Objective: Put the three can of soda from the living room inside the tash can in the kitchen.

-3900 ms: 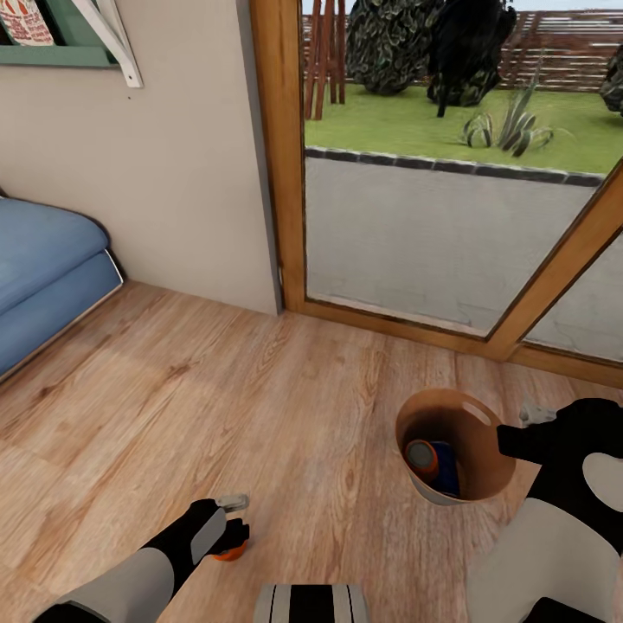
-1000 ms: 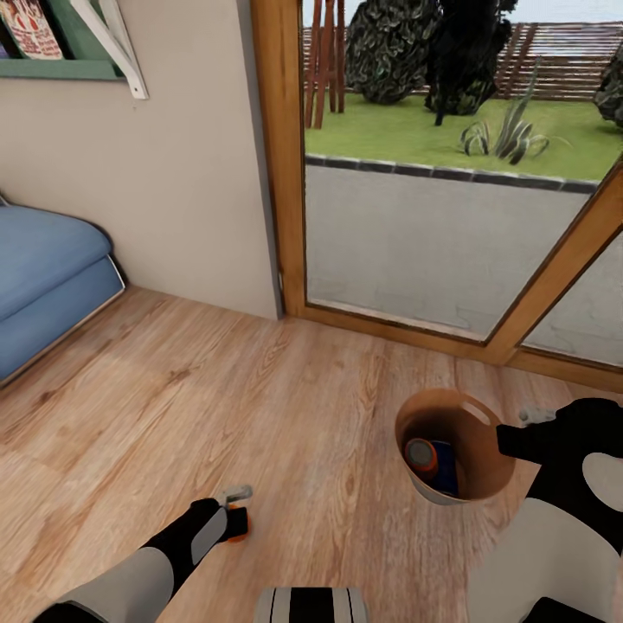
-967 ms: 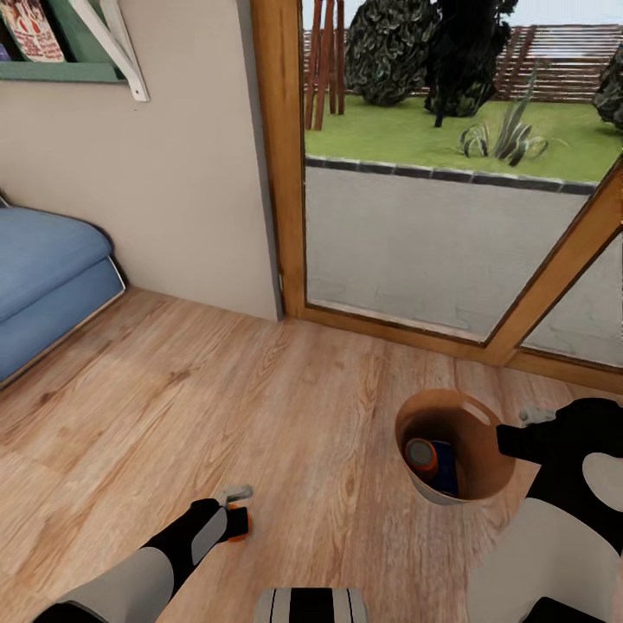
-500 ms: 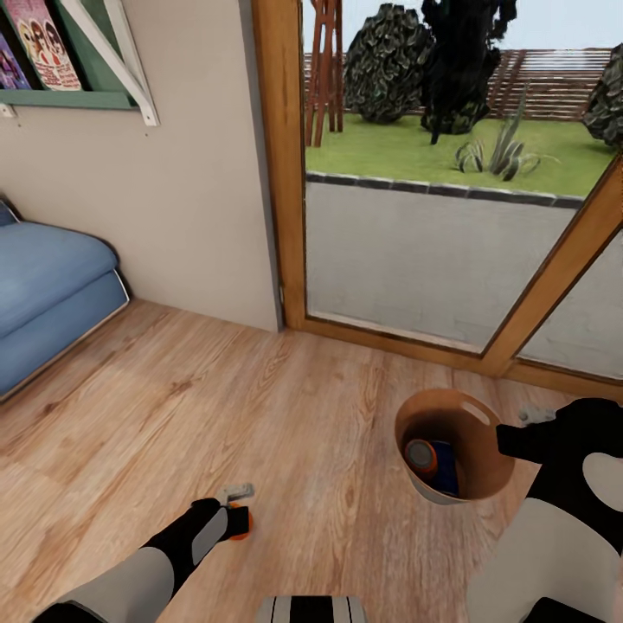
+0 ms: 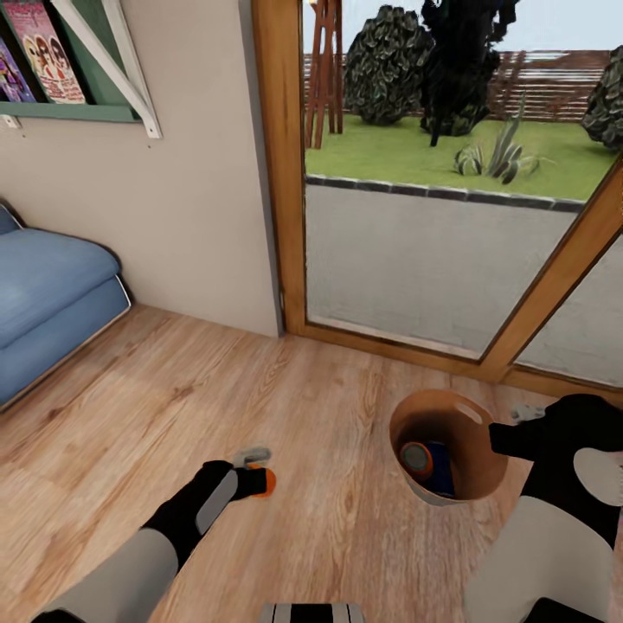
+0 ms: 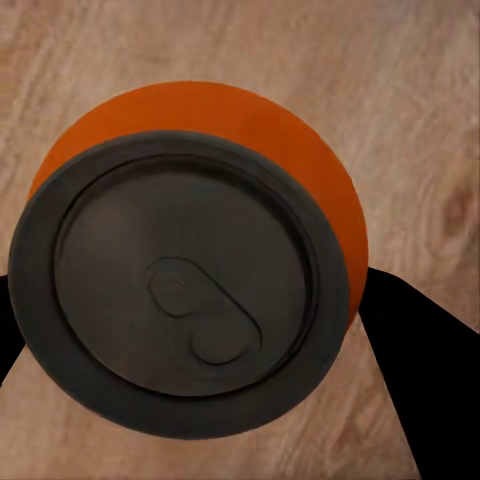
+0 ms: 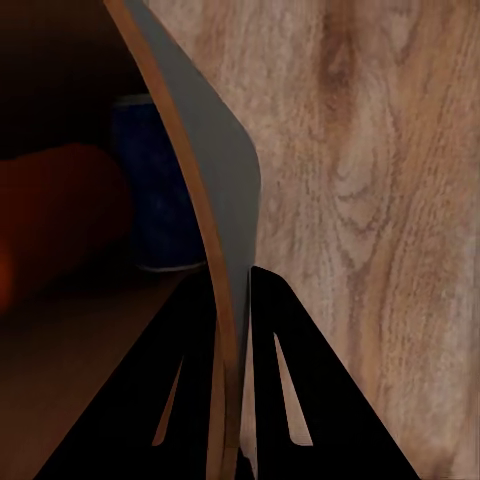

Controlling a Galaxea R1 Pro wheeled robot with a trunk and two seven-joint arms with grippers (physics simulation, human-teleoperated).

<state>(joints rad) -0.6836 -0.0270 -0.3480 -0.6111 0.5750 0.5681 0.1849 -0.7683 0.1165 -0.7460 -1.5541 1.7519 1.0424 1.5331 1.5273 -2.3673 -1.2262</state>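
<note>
My head has tipped up since a moment ago, so the shelf and garden sit lower in view. My left gripper (image 5: 257,472) has lifted and reached forward with its soda can (image 5: 267,482), now nearer the trash can (image 5: 450,407) than before. My right gripper (image 5: 517,421), clamped on that bin's rim, has edged slightly left with it

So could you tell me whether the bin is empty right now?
Not empty: the bin holds an orange can beside something blue.
</note>
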